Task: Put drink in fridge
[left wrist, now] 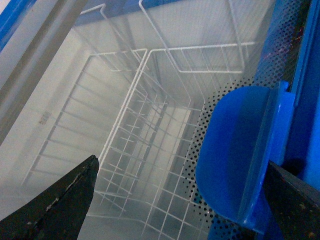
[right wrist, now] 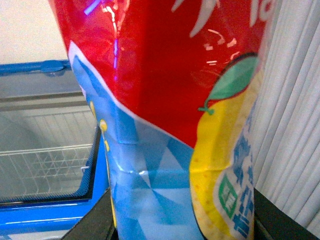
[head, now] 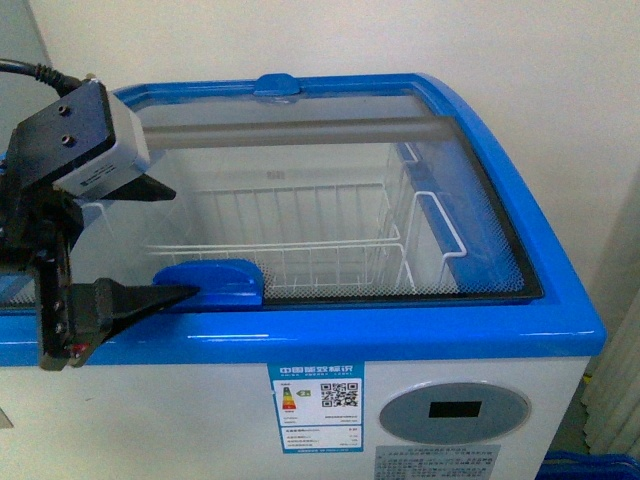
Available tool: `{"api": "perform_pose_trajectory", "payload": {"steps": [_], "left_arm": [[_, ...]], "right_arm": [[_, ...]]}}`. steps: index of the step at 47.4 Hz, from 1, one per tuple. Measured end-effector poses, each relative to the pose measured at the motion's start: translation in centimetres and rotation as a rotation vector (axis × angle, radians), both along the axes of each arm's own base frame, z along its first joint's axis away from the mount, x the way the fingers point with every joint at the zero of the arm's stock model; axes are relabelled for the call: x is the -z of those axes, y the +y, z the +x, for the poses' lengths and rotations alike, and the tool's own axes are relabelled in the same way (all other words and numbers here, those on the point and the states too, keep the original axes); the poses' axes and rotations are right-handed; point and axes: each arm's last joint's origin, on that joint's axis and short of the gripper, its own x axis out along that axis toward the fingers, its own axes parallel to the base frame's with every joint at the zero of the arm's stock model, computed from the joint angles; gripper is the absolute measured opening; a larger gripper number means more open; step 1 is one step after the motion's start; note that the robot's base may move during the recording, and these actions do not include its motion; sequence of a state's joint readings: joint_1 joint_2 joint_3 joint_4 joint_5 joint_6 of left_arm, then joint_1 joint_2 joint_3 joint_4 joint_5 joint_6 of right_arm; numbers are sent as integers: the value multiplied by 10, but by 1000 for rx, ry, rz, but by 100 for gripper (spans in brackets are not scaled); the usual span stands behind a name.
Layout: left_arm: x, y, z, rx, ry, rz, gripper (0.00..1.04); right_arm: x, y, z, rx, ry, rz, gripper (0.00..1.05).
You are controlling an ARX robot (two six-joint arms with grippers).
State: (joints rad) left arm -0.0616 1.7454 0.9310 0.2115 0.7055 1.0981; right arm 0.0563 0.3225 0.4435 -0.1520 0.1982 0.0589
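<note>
You could read a little on the white chest fridge with the blue top rim [head: 560, 330]. Its front had a blue-edged energy sticker [head: 316, 408] headed 中国能效标识, with coloured arrows and a black QR square. Next to it sat a grey oval display [head: 454, 411] with a dark screen. Below that was a second sticker [head: 435, 462], but its print was too small to read. The drink in its shiny red, blue and yellow wrap [right wrist: 165, 100] showed a green leaf and white letters that were cut off at the edge. It also had a small green badge, too blurred to read.

Your right gripper [right wrist: 187, 223] held the drink with a dark finger pressed on each side. The drink was outside the fridge, near the blue rim, and a white pleated curtain [right wrist: 295, 100] hung close by.

Your left gripper [head: 183, 242] was wide open and held nothing. It stood over the near edge of the curved glass lid [head: 470, 220]. The chunky blue plastic handle [head: 215, 281] sat between its black fingers, close against one of them.

The glass lay over the white wire basket [head: 300, 240] inside — so the lid was in the way. A second blue handle [head: 275, 84] sat on the far edge, by the pale wall. The glass ran on to the right as far as the blue rim, with the curtain just past that corner.
</note>
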Motion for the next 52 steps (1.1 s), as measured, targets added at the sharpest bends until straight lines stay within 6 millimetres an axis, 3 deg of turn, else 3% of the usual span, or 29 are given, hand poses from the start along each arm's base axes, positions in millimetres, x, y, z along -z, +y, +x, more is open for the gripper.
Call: {"api": "perform_pose_trajectory", "payload": {"steps": [22, 34, 42, 47, 52], "left_arm": [[-15, -16, 69, -111, -209, -2, 97], [-29, -16, 121, -329, -399, -14, 97], [-34, -20, 137, -408, -461, -62, 97], [-56, -10, 142, -570, -529, -128, 97], [-76, 6, 133, -730, -468, -247, 97]], "right_arm": [[0, 0, 0, 1, 0, 0, 42], [0, 0, 0, 1, 0, 0, 42], [0, 0, 0, 1, 0, 0, 42], [0, 0, 0, 2, 0, 0, 42], [0, 0, 0, 0, 0, 0, 42]]}}
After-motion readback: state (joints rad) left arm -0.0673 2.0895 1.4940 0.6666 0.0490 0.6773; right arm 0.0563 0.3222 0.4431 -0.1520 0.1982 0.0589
